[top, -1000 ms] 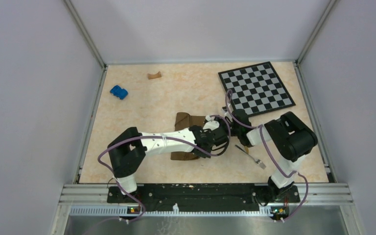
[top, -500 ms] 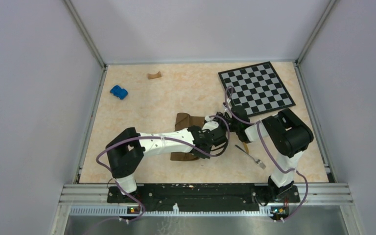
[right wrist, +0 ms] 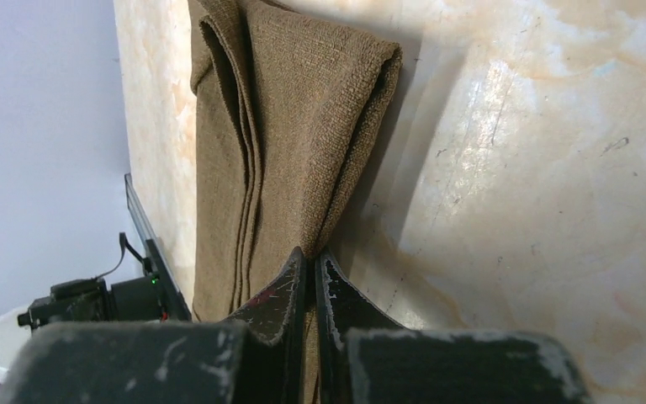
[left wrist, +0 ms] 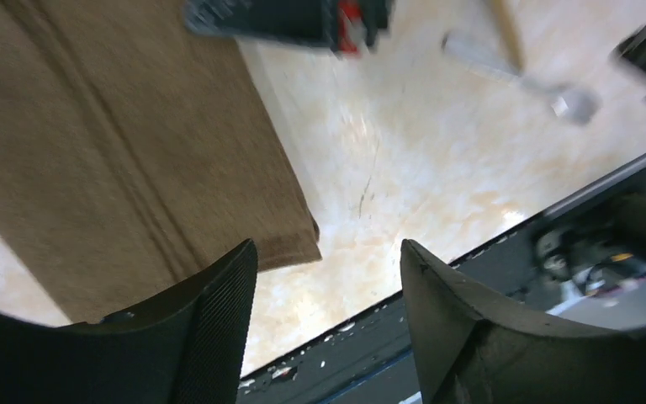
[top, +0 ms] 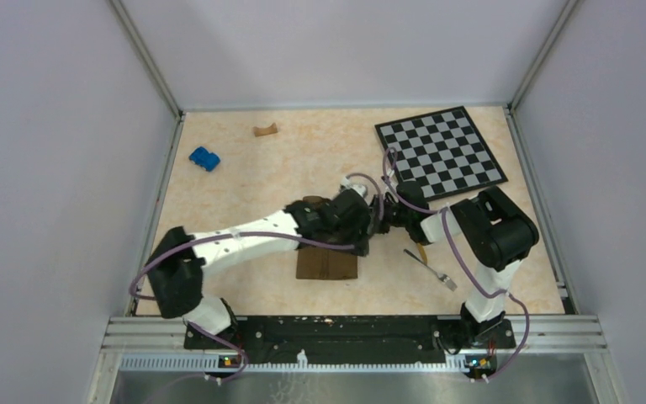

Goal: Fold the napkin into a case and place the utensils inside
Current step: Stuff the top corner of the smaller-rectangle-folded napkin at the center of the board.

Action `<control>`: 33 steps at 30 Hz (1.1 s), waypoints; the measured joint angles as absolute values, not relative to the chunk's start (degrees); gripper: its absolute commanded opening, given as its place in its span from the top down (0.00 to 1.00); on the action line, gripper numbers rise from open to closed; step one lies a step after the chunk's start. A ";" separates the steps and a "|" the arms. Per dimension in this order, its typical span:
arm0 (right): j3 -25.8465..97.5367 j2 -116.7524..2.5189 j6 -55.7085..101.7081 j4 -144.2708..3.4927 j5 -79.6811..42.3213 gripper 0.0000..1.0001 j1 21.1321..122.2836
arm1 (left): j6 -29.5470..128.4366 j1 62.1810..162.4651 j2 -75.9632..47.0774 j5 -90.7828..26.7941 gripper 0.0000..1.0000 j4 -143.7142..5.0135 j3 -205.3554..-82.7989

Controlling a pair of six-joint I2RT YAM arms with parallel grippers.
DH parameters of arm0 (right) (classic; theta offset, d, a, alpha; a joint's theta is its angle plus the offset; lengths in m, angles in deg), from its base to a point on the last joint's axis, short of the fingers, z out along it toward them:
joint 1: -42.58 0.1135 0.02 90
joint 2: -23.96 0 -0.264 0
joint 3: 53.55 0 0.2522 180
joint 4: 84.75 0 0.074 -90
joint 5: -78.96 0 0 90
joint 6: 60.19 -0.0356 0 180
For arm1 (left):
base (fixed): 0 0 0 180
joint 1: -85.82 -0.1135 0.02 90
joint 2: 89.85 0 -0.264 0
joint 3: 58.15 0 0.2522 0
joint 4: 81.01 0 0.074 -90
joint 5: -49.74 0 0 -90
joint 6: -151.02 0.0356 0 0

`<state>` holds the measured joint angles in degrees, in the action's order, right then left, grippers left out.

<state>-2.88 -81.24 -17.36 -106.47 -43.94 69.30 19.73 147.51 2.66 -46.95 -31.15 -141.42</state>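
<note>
On the bench, napkin folded, right fingers pinching its edge, left fingers spread empty; fork and knife not yet inside

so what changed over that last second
The left jaws opened, releasing the folded dark-brown cloth napkin, and that arm reached farther back. The right jaws closed on the napkin's edge. The silver metal fork, black-and-white checkerboard and small blue block stayed put.
</note>
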 measured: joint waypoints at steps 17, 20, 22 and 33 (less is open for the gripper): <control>1.60 -81.24 -11.97 -100.79 -48.73 1.00 65.54 | 20.12 115.78 -4.71 -26.21 0.92 -56.64 -124.94; 1.86 -81.24 -11.46 -99.15 -48.64 1.00 65.54 | 20.23 115.71 1.22 -25.01 0.96 -59.61 -124.97; 2.47 -81.24 -11.07 -97.73 -48.49 1.00 65.56 | 20.23 115.71 4.67 -24.92 0.97 -60.72 -124.92; 9.51 -81.11 -10.19 -88.00 -44.05 1.00 70.04 | 19.99 115.71 9.55 -25.93 1.00 -67.37 -122.10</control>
